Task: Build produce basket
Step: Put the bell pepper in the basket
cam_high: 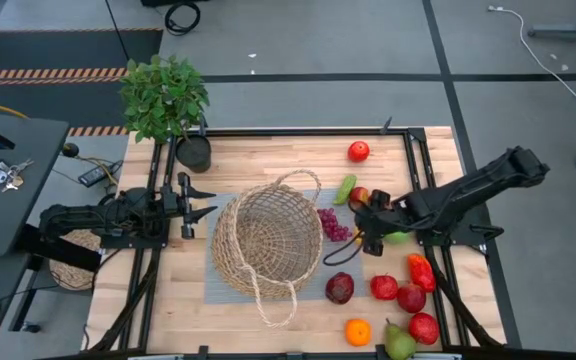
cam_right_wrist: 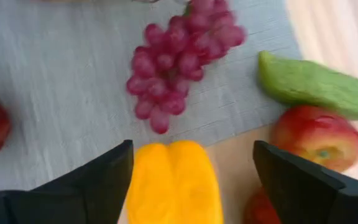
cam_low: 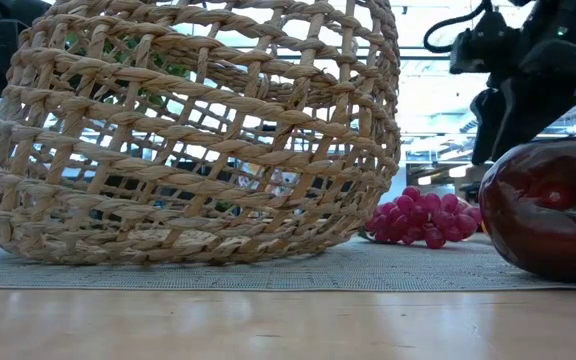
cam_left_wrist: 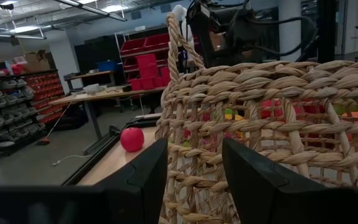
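Note:
The wicker basket (cam_high: 268, 240) stands with its base on a grey mat (cam_high: 213, 290) in the middle of the table. My left gripper (cam_high: 206, 201) waits open just left of the basket's wall (cam_left_wrist: 272, 124). My right gripper (cam_high: 361, 222) points steeply down, open, right of the basket. In the right wrist view a yellow pepper (cam_right_wrist: 173, 180) lies between its fingers, and I cannot tell whether they touch it. Purple grapes (cam_right_wrist: 179, 68) lie on the mat's edge just beyond. A green vegetable (cam_right_wrist: 322, 87) and a red apple (cam_right_wrist: 316, 137) lie beside them.
More produce lies at the near right: a dark plum (cam_high: 339, 288), red apples (cam_high: 411, 297), a red pepper (cam_high: 421, 270), an orange (cam_high: 358, 332) and a pear (cam_high: 399, 343). One red apple (cam_high: 358, 151) sits at the far edge. A potted plant (cam_high: 168, 100) stands far left.

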Controlling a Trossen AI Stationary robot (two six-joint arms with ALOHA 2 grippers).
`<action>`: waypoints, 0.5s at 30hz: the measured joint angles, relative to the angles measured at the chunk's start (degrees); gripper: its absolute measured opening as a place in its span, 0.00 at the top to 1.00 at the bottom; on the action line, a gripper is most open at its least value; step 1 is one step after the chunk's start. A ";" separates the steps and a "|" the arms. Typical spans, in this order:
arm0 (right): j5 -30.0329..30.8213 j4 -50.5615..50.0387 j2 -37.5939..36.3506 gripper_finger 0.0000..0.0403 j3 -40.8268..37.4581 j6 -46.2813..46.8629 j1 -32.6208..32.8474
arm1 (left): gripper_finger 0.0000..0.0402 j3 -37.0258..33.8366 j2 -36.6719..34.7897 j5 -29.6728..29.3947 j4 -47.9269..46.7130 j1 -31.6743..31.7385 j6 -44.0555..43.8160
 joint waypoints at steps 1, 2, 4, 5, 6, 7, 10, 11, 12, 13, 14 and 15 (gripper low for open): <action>-1.50 0.00 0.44 0.14 0.07 -0.27 -0.33 | 0.60 0.01 0.00 0.00 0.01 -0.01 -0.01; -2.90 -0.26 0.90 0.12 0.07 -0.66 -0.64 | 0.60 0.02 -0.01 0.00 0.01 -0.02 -0.01; -4.88 -0.79 1.98 0.09 0.07 -1.31 -1.26 | 0.60 0.00 -0.01 -0.02 0.01 0.00 0.01; -5.44 -1.00 2.47 0.08 0.07 -1.42 -1.46 | 0.60 0.00 -0.01 0.00 0.01 -0.02 0.01; -5.88 -1.24 2.99 0.07 0.07 -1.51 -1.66 | 0.60 0.01 -0.01 -0.01 0.01 -0.01 0.01; -6.27 -1.41 3.49 0.06 0.07 -1.62 -1.76 | 0.60 0.00 0.01 0.00 0.01 -0.02 0.01; -6.35 -2.12 5.06 0.06 0.05 -1.65 -1.74 | 0.60 0.02 -0.01 -0.01 0.01 0.00 0.01; -5.92 -2.36 5.66 0.06 0.05 -1.66 -1.71 | 0.60 0.02 -0.01 -0.02 0.01 0.00 0.00; -5.65 -2.60 6.39 0.06 0.05 -1.67 -1.71 | 0.60 0.01 0.00 -0.01 0.01 0.00 0.00; -5.57 -2.68 7.05 0.06 0.05 -1.88 -1.67 | 0.60 0.00 0.00 -0.01 -0.01 -0.01 0.01; -5.57 -2.65 7.82 0.06 0.05 -2.27 -1.67 | 0.60 0.00 -0.01 0.00 0.01 -0.02 0.01; -5.57 -2.61 8.60 0.06 0.05 -2.55 -1.69 | 0.60 0.00 -0.01 -0.02 -0.01 0.00 0.01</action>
